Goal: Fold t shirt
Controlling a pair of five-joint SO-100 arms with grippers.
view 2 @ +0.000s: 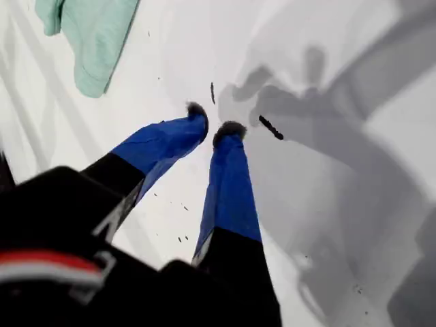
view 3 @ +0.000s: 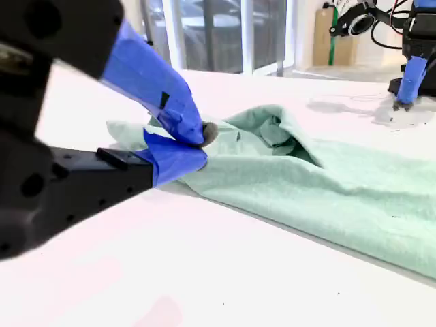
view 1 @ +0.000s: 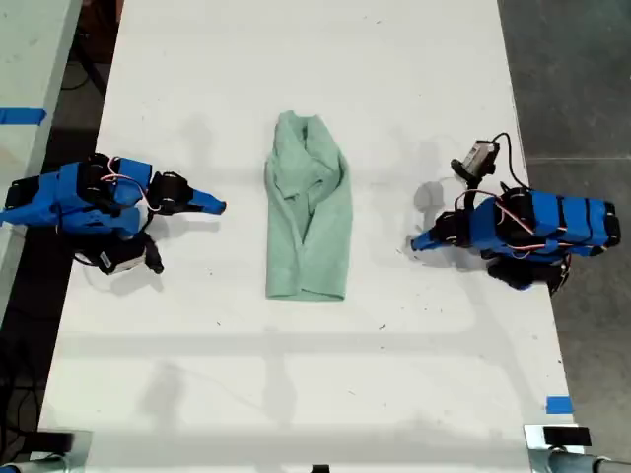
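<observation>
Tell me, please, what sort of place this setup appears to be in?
Probably a robotics lab or workshop: a long white table with blue tape markers, a bare concrete floor beside it, and large windows in the second wrist view.

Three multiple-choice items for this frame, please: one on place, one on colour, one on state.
1. Where does the t shirt lie?
A. between the two arms
B. at the table's edge
C. under an arm

2. What colour is the t shirt?
A. white
B. blue
C. pale mint green

3. What holds the t shirt?
A. my first gripper
B. nothing
C. my second gripper

Answers:
1 A: the t shirt lies mid-table, with an arm on either side in the exterior view.
2 C: the fabric is pale mint green in every view.
3 B: bare table separates it from my first gripper and my second gripper.
</observation>
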